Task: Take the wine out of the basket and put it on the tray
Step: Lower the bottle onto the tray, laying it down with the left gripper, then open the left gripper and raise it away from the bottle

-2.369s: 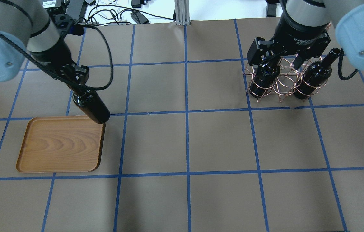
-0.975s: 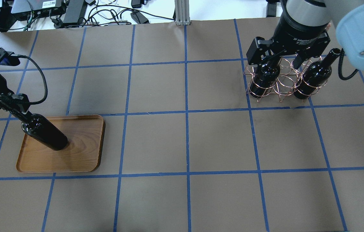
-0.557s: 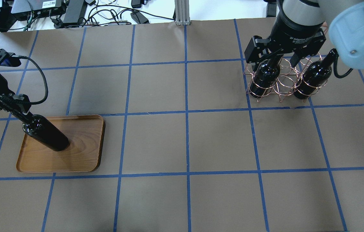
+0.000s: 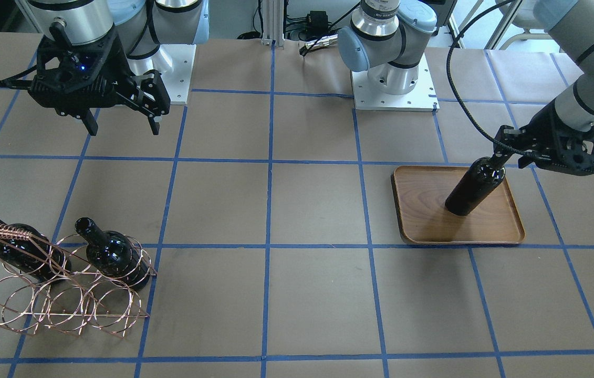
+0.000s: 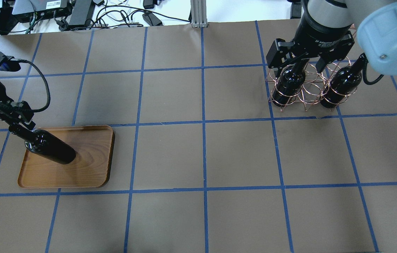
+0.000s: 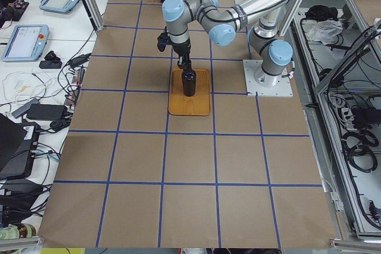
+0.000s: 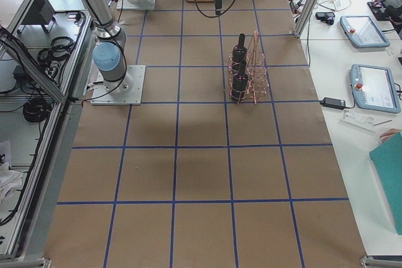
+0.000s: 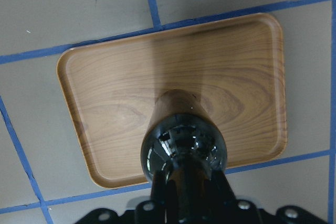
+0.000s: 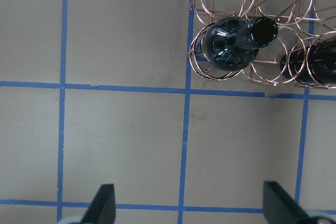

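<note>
Wine: the dark, shiny wine (image 4: 472,189) stands on its bottom near the middle of the tray (image 4: 423,223). Its long neck points up into the left jaws.
Left jaws: they are opening around the neck of the wine. In the left wrist view a black finger (image 8: 159,199) sits on each side of the neck.
Tray: flat brown wood with round corners and a low rim. It lies on the robot's left part of the surface (image 4: 318,199).
Right jaws: they are wide open and hold nothing. In the right wrist view the two fingers (image 9: 103,204) are far apart, with only the surface between them. They hang high up, near the basket (image 4: 60,303) but not touching it.
Basket: a copper wire rack of round rings with a wrapped handle (image 4: 0,229) on top. It sits on the robot's right part of the surface, well apart from the tray.
Other bottles: two more dark bottles (image 4: 118,257) stand in the basket's rings, with more rings between them.
Surface: brown paper with blue tape lines that make big squares.
</note>
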Tool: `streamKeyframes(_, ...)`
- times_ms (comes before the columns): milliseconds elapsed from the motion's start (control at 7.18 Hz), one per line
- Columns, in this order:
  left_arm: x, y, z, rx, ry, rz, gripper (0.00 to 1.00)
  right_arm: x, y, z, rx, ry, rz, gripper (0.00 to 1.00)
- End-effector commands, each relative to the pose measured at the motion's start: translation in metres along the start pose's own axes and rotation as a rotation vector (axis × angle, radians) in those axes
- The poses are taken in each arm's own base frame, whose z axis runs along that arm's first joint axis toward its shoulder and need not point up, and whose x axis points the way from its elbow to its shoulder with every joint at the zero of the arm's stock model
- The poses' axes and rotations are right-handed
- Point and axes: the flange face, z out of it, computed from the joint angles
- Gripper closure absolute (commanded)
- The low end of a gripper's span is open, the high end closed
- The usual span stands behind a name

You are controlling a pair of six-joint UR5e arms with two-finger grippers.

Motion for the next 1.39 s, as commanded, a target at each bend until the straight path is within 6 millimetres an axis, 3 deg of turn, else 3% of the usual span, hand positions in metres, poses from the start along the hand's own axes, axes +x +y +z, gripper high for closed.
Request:
streamKeyframes(0,0.005,0.004,-0.03,0.009,-0.005,-0.007,0.0,0.001,0.0,0.0,0.0,0.002,0.0,0.0)
streamKeyframes(279,0.028,0.003,-0.051,0.07,0.02,-0.065,0.0,0.0,-0.001,0.002,-0.002,0.0,-0.001,0.0)
streamKeyframes(418,0.056,-0.003,-0.06,0.089,0.023,-0.149,0.0,0.0,0.0,0.001,-0.002,0.002,-0.001,0.0)
streamKeyframes(836,0.183,-0.001,-0.094,0.171,0.025,-0.106,0.0,0.0,0.0,0.001,-0.002,0.002,-0.001,0.0)
streamKeyframes(1115,0.223,0.006,-0.097,0.173,0.032,-0.075,0.0,0.0,0.0,0.001,-0.002,0.003,-0.001,0.0)
streamKeyframes(1254,0.231,0.01,-0.096,0.155,0.035,-0.066,0.0,0.001,0.0,0.0,-0.002,0.007,0.0,0.0)
